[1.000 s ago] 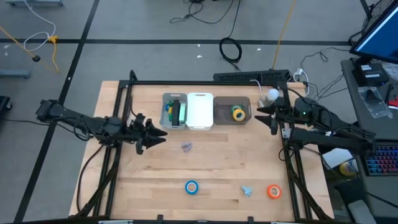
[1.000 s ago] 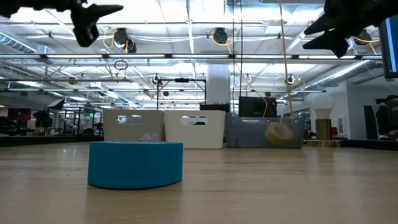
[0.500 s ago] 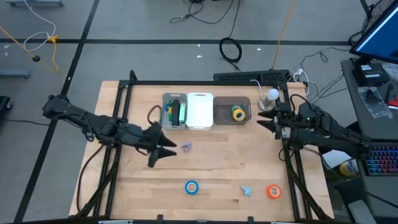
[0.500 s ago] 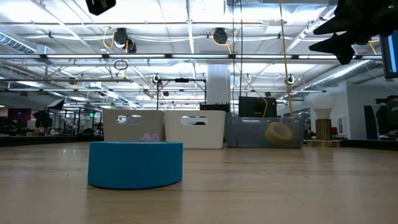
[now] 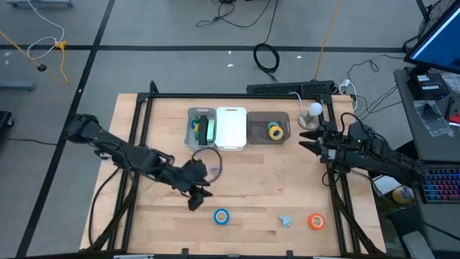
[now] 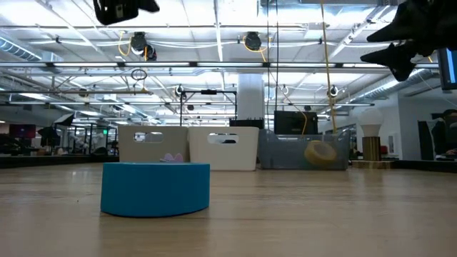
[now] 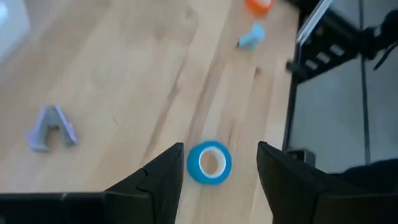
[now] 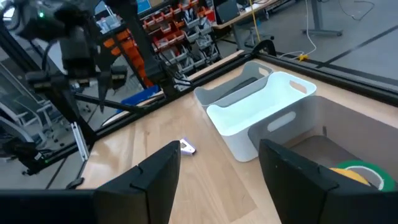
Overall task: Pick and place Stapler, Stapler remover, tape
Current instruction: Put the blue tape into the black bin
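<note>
A blue tape roll (image 5: pixel 221 216) lies flat near the table's front edge; it also shows in the low view (image 6: pixel 156 188) and the left wrist view (image 7: pixel 209 163). An orange tape roll (image 5: pixel 316 221) lies at the front right. A yellow and a green roll (image 5: pixel 275 131) lie in the dark bin (image 5: pixel 260 122). A green stapler (image 5: pixel 208 130) lies in the grey bin (image 5: pixel 191 115). A purple staple remover (image 7: pixel 53 126) and a light blue one (image 5: pixel 285 220) lie on the table. My left gripper (image 5: pixel 197 201) is open, above the table just left of the blue roll. My right gripper (image 5: pixel 302 138) is open, raised beside the dark bin.
A white bin (image 5: pixel 231 128) stands between the grey and dark bins at the back of the table. A black frame (image 5: pixel 237 96) runs along the table's far, left and right edges. Bare wood lies in the middle and at the front left.
My left gripper has gone toward the table's near edge and to the right, from the left middle past the purple staple remover to the blue tape roll, staying open.
</note>
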You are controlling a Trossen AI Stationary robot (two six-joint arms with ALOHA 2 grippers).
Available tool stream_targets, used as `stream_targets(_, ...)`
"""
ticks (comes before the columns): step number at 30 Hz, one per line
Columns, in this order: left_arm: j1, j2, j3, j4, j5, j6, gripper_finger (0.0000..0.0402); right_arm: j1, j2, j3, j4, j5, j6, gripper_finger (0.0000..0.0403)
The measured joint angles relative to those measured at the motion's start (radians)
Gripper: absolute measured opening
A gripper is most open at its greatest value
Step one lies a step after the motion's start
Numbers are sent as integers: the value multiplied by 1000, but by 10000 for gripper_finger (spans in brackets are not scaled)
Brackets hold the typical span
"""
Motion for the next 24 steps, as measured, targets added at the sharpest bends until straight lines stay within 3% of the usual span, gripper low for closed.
stream_targets(13,-1,255,0,87,189,-131,202,0,-6,-33,4,0,2,214)
stream_targets(24,-1,361,2,108,179,-162,202,0,-6,-33,2,0,2,213)
